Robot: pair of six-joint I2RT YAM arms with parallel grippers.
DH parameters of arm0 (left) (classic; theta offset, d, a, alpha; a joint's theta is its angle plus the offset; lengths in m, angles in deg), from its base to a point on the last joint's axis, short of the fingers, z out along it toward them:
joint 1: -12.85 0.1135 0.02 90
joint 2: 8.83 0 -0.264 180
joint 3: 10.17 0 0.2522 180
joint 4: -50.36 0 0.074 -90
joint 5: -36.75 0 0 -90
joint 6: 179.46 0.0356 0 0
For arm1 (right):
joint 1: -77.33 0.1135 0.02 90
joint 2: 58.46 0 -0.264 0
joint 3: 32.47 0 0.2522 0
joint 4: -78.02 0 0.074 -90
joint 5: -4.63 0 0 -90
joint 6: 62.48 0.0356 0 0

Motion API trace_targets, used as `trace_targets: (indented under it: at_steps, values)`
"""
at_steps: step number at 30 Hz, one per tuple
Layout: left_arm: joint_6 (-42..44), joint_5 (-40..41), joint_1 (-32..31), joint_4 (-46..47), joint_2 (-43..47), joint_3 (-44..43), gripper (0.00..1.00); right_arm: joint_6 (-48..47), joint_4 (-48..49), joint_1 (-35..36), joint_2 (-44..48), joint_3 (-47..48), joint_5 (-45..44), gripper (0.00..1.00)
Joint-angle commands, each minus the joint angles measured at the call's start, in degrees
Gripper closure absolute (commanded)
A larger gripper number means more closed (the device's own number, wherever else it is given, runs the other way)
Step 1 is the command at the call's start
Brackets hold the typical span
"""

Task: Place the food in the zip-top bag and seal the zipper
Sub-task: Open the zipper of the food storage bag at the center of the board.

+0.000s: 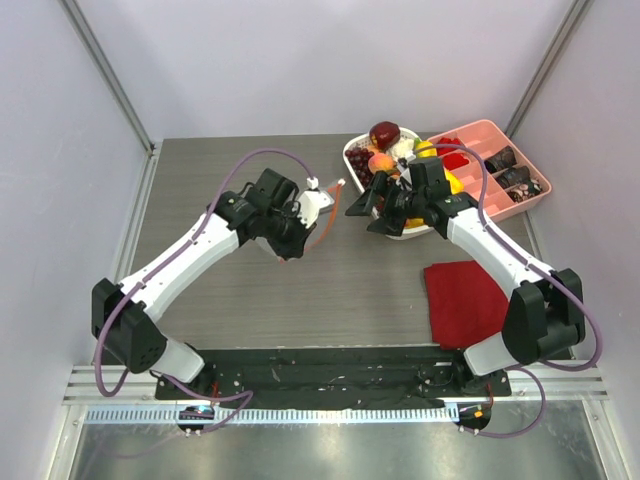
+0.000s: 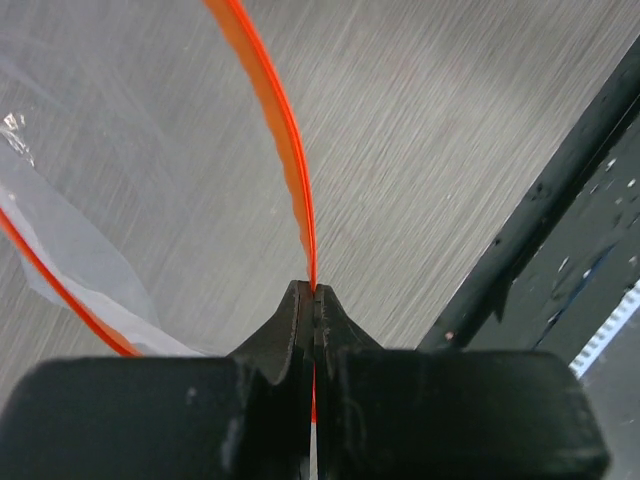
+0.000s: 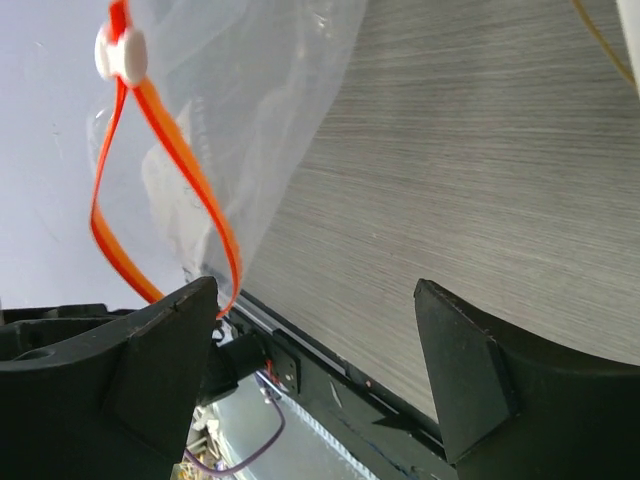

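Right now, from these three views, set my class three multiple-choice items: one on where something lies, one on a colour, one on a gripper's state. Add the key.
1. Where does the red cloth lie?
A flat on the table
B in the pink tray
C in the white basket

2. What colour is the zipper?
A blue
B green
C orange-red

3. How is the left gripper?
A open, empty
B shut on the zipper
C shut on the red cloth

Key:
1 A, the top view shows it spread on the wood.
2 C, both wrist views show an orange-red strip.
3 B, its tips meet with the strip pinched between them.
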Motion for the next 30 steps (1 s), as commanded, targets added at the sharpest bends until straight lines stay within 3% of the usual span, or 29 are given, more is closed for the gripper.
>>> trace_targets:
  at_steps: [1,9,13,18,19,20,23,26,27,28,29,30]
  values:
    - [-8.61,-3.56,-0.21,7.69,0.49,-1.04,1.00,3.43,8.01,1.59,3.37,0.95,-2.59,0.16]
    - [-16.71,-5.24,-0.30,10.76,-0.66,-2.27,1.00,4.57,10.75,5.71,-1.64,7.44,-4.08,0.23]
    - [-19.70,-6.03,-0.30,12.26,-0.13,-2.36,1.00,3.35,10.48,8.35,-4.71,10.00,-6.18,0.33]
    - [-22.16,-5.33,-0.12,14.01,3.99,-0.08,1.00,1.77,10.04,9.41,-7.44,12.03,-6.89,0.70]
    - [-22.25,-5.15,-0.03,14.54,5.13,0.53,1.00,1.59,9.95,9.50,-7.62,12.29,-6.98,0.89]
    - [-22.60,-4.80,0.32,14.89,6.97,1.32,1.00,0.89,9.78,9.41,-8.06,12.90,-6.90,0.99]
    - [-23.83,-4.62,2.41,12.46,9.44,0.55,0.84,0.45,9.25,9.50,-8.41,14.31,-6.11,0.99]
    - [-20.24,-9.36,5.67,5.42,12.16,-3.85,0.47,-0.08,8.03,9.50,-7.36,15.19,-4.62,0.99]
    - [-20.32,-9.55,8.29,5.15,14.70,-4.29,0.29,-0.95,7.41,9.59,-6.92,15.45,-3.91,0.99]
    - [-21.01,-7.98,9.19,5.14,16.29,-4.99,0.19,-1.31,7.06,9.50,-6.39,15.63,-2.86,0.99]
    - [-21.37,-6.05,9.72,4.88,17.70,-5.52,0.03,-1.40,6.09,9.76,-5.87,15.63,-1.81,0.99]
    - [-21.29,-1.33,9.90,4.44,19.28,-6.14,0.00,-1.23,5.39,9.94,-4.73,15.63,-1.62,0.99]
